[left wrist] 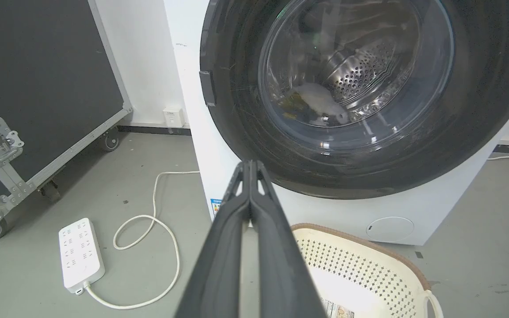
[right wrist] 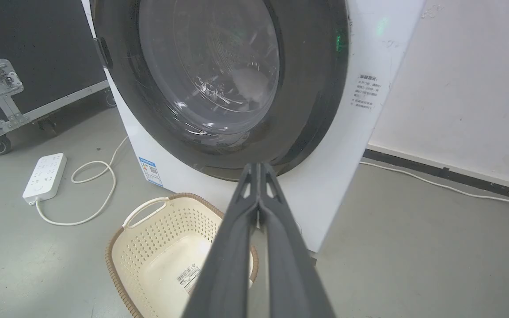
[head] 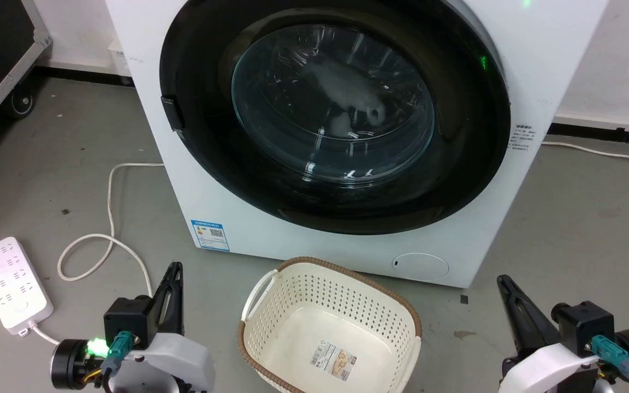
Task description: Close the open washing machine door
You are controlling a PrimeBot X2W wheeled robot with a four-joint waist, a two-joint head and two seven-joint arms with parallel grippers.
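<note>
Black door (head: pixel 336 120) sits flush in the white washer (head: pixel 303 240) front, no gap I can spot, so the closing looks done. Left gripper (head: pixel 174 268) and right gripper (head: pixel 503 280) hover low either side of the basket (head: pixel 271 278), fingers pressed together, pinching nothing, well apart from the door. Only the latch is unconfirmed.

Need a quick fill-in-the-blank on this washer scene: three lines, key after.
1. The washing machine door is ___ against the washing machine.
2. The power strip lies on the robot's ___ side.
3. The fingers of the left gripper and right gripper are ___, holding nothing.
Missing words: closed; left; shut.
</note>
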